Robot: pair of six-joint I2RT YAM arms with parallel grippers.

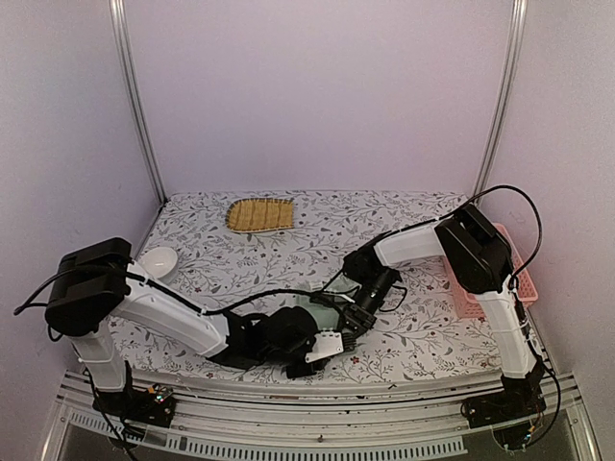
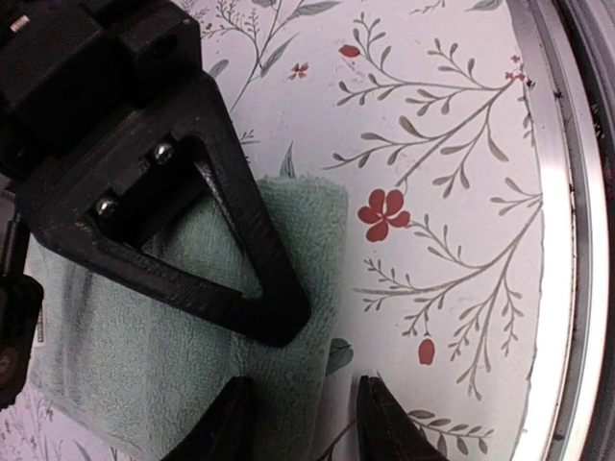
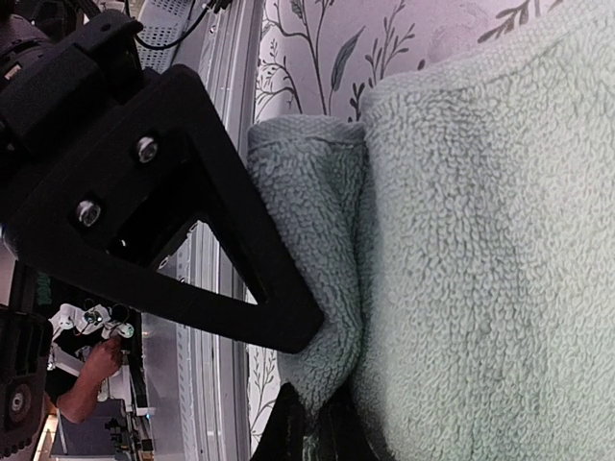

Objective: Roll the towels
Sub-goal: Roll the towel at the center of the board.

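Right wrist view: your right hand [image 3: 312, 434] pinches a fold of the green towel [image 3: 480, 240], close to the worktop [image 2: 452, 144] near edge; your left hand [image 2: 306, 423] stands part-open, straddling its edge.

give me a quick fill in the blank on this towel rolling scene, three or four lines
1. The towel being worked on is pale ____.
2. The right gripper has its jaws ____ on a fold of it.
3. The white bowl sits nearest the ____ arm.
4. The basket on the opposite side from the bowl is ____.

Missing words: green; shut; left; pink
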